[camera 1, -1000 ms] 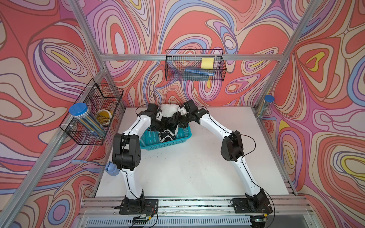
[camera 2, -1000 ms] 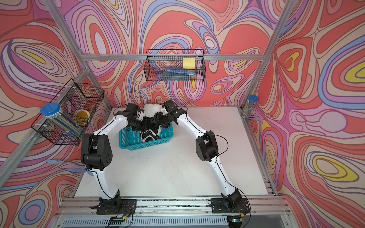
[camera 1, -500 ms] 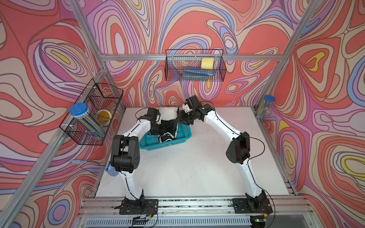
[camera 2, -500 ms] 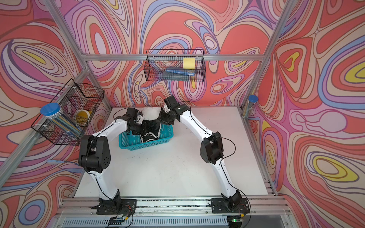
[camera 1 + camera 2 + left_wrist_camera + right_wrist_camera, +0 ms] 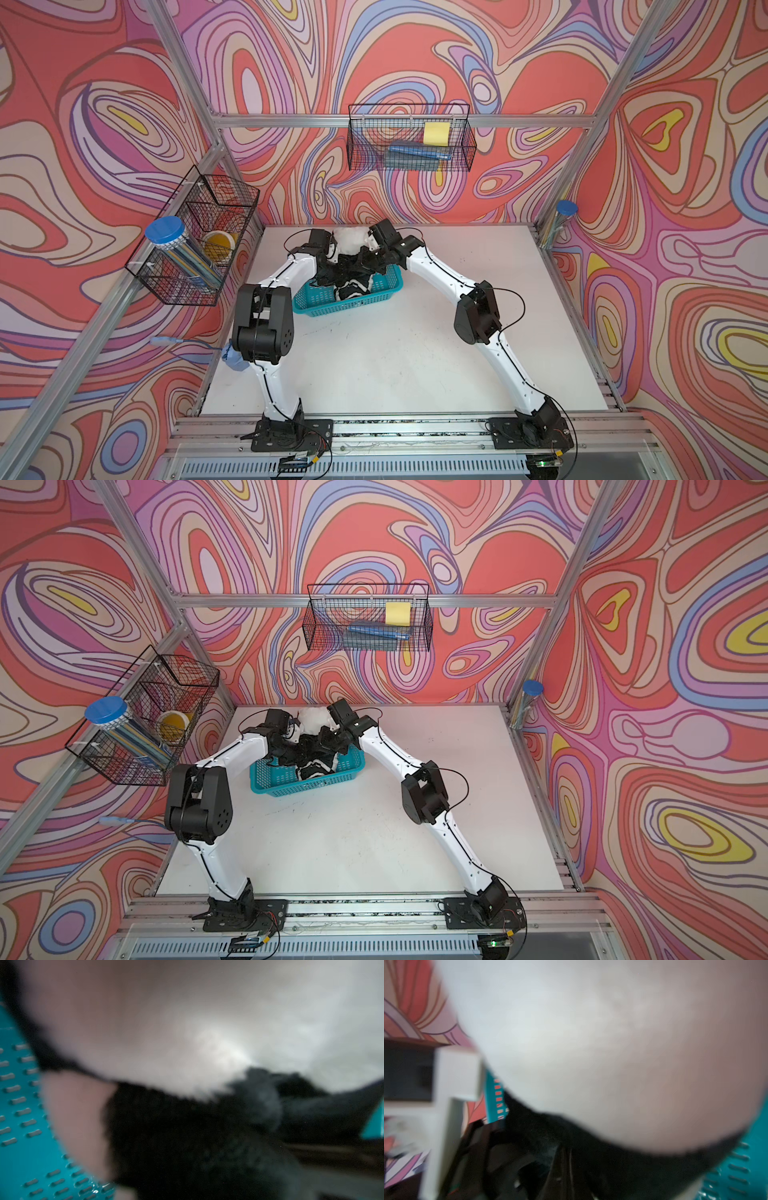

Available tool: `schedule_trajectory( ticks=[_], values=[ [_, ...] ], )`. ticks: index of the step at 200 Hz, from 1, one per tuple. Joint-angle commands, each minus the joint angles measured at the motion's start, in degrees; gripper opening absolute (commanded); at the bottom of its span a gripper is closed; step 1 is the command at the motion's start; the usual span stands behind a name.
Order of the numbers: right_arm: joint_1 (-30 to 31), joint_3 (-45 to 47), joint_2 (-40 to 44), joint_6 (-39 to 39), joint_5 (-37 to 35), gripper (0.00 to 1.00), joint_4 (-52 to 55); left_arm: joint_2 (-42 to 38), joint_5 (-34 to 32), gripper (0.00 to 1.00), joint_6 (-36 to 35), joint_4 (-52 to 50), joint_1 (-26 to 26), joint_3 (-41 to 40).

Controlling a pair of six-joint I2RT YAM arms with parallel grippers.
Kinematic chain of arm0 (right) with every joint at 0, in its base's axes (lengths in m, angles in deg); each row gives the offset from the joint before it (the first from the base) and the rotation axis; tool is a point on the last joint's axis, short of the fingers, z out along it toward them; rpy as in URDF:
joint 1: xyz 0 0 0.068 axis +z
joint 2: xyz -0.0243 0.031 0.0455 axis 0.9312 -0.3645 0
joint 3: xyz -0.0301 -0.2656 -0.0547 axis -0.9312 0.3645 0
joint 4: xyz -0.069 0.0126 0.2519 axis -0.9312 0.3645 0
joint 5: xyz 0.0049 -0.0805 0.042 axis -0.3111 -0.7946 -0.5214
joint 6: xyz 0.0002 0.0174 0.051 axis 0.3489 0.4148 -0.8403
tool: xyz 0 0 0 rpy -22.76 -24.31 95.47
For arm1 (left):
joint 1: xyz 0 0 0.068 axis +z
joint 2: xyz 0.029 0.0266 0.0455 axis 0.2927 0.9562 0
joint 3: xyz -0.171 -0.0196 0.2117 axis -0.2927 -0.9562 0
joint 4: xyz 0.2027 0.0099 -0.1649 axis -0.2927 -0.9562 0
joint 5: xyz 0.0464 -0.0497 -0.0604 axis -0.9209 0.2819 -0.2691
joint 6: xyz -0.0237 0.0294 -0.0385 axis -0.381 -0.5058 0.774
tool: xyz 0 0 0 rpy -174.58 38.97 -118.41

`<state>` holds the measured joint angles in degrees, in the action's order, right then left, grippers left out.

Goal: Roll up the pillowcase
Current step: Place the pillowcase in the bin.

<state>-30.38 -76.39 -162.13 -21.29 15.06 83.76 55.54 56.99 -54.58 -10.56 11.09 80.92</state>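
Starting on the left: the left gripper [image 5: 332,270] is down in the teal basket [image 5: 316,307], its nose buried in dark plush. Its wrist camera gives only a blur of white and black pile, so I cannot tell whether those jaws have cloth or not. In the middle, the pillowcase [image 5: 351,291] sits bunched in that basket, with a white bulge spilling over the far rim. None of it is spread on the table [image 5: 395,357]. Over on the right, the right gripper [image 5: 368,262] is clamped tight and pushed into the same heap on the basket's far side. The fabric hides whether a fold is pinched between its jaws.

The step in hand, as I read it, is getting the cloth out — rolling comes after. To do it well, both grips want an edge or corner rather than a mid-wad, set well apart. The lift should go straight up, so the cloth doesn't snag on the wall and the light basket doesn't ride up with it. Then it goes to the open table in front, laid flat.
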Motion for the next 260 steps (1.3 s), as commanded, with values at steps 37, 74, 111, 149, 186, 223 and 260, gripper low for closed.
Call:
schedule_trajectory(
  ticks=[37,74,111,149,186,223,260],
  values=[
    [0.2,-5.3,-6.7,0.1,-7.1,0.02,6.1,-6.8,3.0,0.50,-1.2,-4.4,0.3,-2.6],
    [0.2,-4.5,-7.5,0.9,-8.5,0.02,8.9,-10.6,-0.5,0.70,-1.7,-6.8,0.3,-1.4],
    [0.4,-3.4,-7.5,1.4,-7.9,0.03,8.7,-17.0,-9.0,0.79,-0.3,-7.0,0.3,-1.4],
    [0.5,-3.2,-8.2,1.6,-5.7,0.07,9.1,-18.0,-7.6,0.70,3.2,-4.1,0.3,0.1],
    [0.4,2.0,-1.6,0.7,-3.8,0.03,2.6,-13.0,-1.9,0.23,8.1,2.0,0.3,2.4],
    [0.2,1.2,2.4,0.9,-4.6,0.00,6.4,-9.7,-0.9,0.00,12.9,9.7,0.1,2.9],
    [-0.3,3.9,10.7,2.3,-6.9,0.00,9.0,-7.4,-2.7,0.00,15.4,14.8,-0.9,2.8]
  ],
)
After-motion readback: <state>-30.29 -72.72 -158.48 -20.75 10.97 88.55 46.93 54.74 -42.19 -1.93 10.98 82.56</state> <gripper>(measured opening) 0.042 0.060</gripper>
